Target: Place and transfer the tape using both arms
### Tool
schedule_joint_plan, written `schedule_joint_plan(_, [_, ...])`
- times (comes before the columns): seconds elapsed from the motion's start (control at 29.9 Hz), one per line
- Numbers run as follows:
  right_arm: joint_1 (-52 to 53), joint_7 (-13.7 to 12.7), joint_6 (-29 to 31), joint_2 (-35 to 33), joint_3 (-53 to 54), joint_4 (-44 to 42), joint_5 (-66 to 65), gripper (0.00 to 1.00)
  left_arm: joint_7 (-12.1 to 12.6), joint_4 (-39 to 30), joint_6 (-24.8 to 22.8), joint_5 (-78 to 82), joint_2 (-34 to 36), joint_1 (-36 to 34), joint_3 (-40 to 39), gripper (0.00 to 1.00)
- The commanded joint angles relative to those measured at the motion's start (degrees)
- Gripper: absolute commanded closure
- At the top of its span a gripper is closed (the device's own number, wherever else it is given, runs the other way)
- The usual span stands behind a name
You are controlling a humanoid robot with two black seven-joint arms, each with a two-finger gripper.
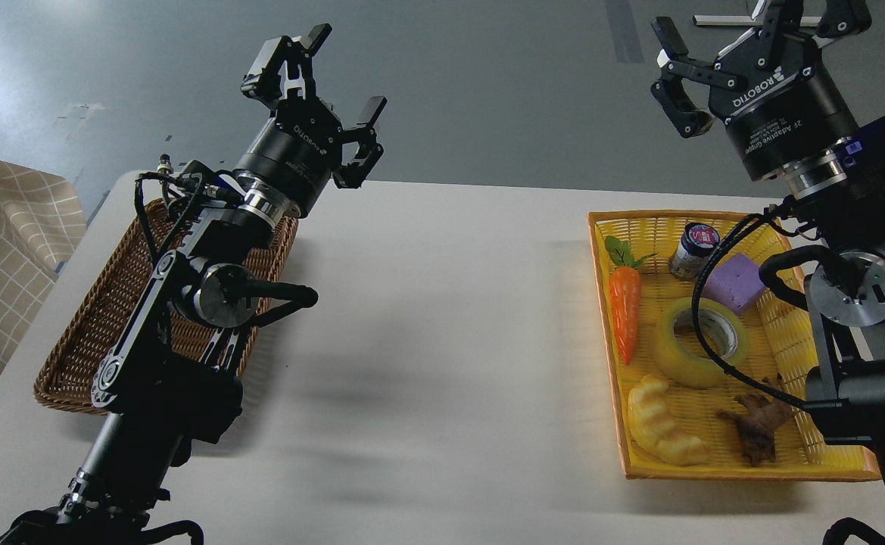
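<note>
The tape (677,356), a thick translucent yellow roll with a grey-white core, lies flat in the middle of the yellow basket (605,303) at the right. A black cable of my right arm crosses in front of it. My left gripper (317,79) is open and empty, raised high above the table's far left, over the brown basket (86,333). My right gripper (752,38) is open and empty, raised high above the far end of the yellow basket, well above the tape; its far finger is partly cut off by the top edge.
The yellow basket also holds a toy carrot (625,310), a small jar (693,250), a purple block (737,284), a yellowish croissant toy (662,431) and a brown object (752,431). The white table (442,341) lies between both baskets. A checked cloth (3,242) is at far left.
</note>
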Motion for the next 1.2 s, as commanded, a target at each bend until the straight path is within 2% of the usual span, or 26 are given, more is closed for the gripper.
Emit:
schedule_joint_plan(0.0, [-0.05, 0.00, -0.08, -0.24, -0.07, -0.05, 0.00, 0.00, 0.08, 0.00, 0.01, -1.55, 0.00, 0.22, -0.05, 0.02])
schedule_joint_plan(0.5, [-0.14, 0.26, 0.01, 0.20, 0.10, 0.48, 0.00, 0.00, 0.17, 0.09, 0.45, -1.47, 0.00, 0.66, 0.04, 0.02])
schedule_joint_plan(0.67, [-0.14, 0.17, 0.01, 0.29, 0.10, 0.57, 0.09, 0.00, 0.78, 0.00, 4.93, -1.55, 0.00, 0.58, 0.13, 0.02])
schedule_joint_plan(0.87, [0.39, -0.27, 1.24, -0.23, 0.28, 0.66, 0.09, 0.00, 0.61, 0.00, 4.76, -1.55, 0.00, 0.49, 0.39, 0.02])
schedule_joint_plan(0.97, [0.39, 0.17, 6.50, -1.20, 1.94, 0.04, 0.00, 0.00, -0.09, 0.00, 2.39, -1.55, 0.00, 0.66, 0.30, 0.02])
schedule_joint_plan(1.04, [-0.05, 0.43, 12.37, -1.29, 2.82, 0.04, -0.09, 0.00, -1.84, 0.00, -0.42, -1.64, 0.00, 0.66, 0.04, 0.02])
schedule_joint_plan(1.07, [-0.05, 0.44, 12.40, -1.29, 2.83, 0.04, -0.09, 0.00, -1.85, 0.00, -0.43, -1.64, 0.00, 0.66, 0.04, 0.02])
schedule_joint_plan(1.1, [-0.22, 0.87, 12.81, -0.60, 3.78, 0.04, -0.09, 0.00, -3.59, 0.00, -1.12, -1.64, 0.00, 0.75, 0.12, 0.02])
schedule_joint_plan(1.17, [-1.10, 1.66, 12.81, 0.54, 5.80, 0.56, -0.18, 0.00, -5.45, 0.00, -1.22, -1.64, 0.00, 0.75, 0.21, 0.02])
